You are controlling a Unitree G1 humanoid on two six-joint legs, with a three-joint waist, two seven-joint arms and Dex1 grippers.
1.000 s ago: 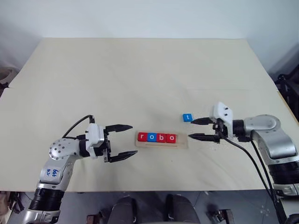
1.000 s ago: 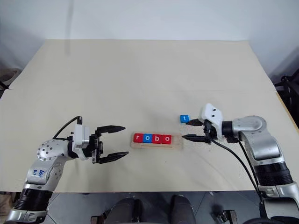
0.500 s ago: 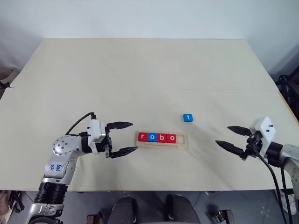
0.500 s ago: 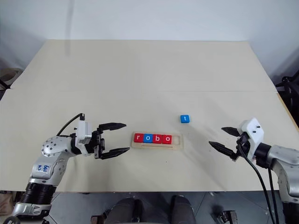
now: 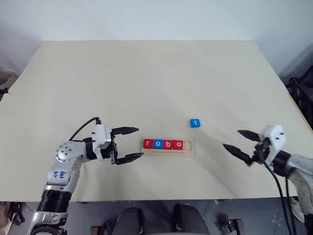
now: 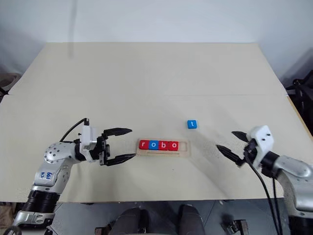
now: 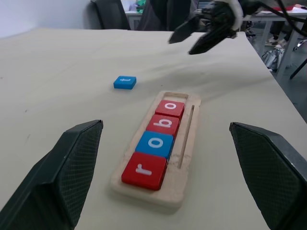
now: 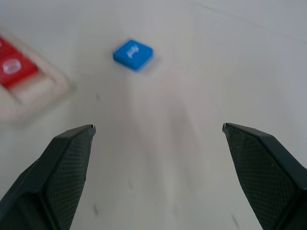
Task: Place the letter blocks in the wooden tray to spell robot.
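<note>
The wooden tray [image 5: 169,146] lies on the pale surface [image 5: 146,73] near the front edge, and 4 of the 5 letter blocks already sit in its slot: a red r [image 5: 148,144], a blue o [image 5: 157,144], a red b [image 5: 167,144] and a red o [image 5: 178,144], side by side and reading "robo". The slot's right end is bare wood, room for 1 more block. The blue t block [image 5: 195,123] lies flat on the surface, apart from the tray, beyond its right end on the far side. So the word looks 4/5 done; what is left, by my reading, is picking up the t and setting it in just right of the last o.

The left hand [image 5: 129,144] hovers just left of the tray's left end, pointing about level toward it, its 2 black fingers spread wide and holding nothing. The right hand [image 5: 237,142] is well to the right of the tray and nearer than the t block, aimed leftward and slightly downward, fingers likewise spread wide and empty. In the right wrist view the t block [image 8: 133,53] lies ahead between those open fingers, not touched.
</note>
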